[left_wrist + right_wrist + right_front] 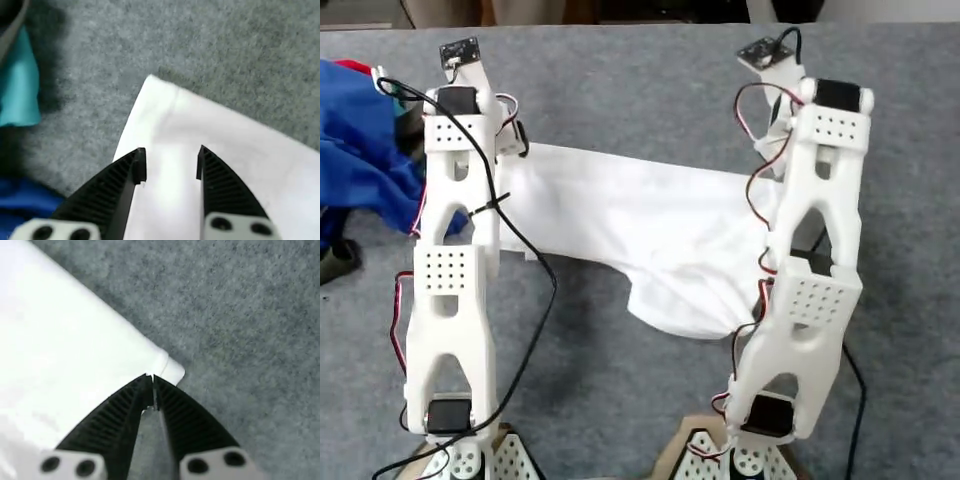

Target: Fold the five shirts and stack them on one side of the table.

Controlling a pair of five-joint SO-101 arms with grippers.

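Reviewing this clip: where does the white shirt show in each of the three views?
High view: the shirt lies spread across the middle of the table.
Left wrist view: a corner of the shirt lies under the open left gripper.
Right wrist view: the right gripper is shut on the shirt's edge near a corner.
Shared landmark: the grey table bordering the shirt's corners.

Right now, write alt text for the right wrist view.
The right gripper is shut on the edge of a white shirt, right beside the shirt's corner. The shirt lies flat on a grey, fuzzy table.
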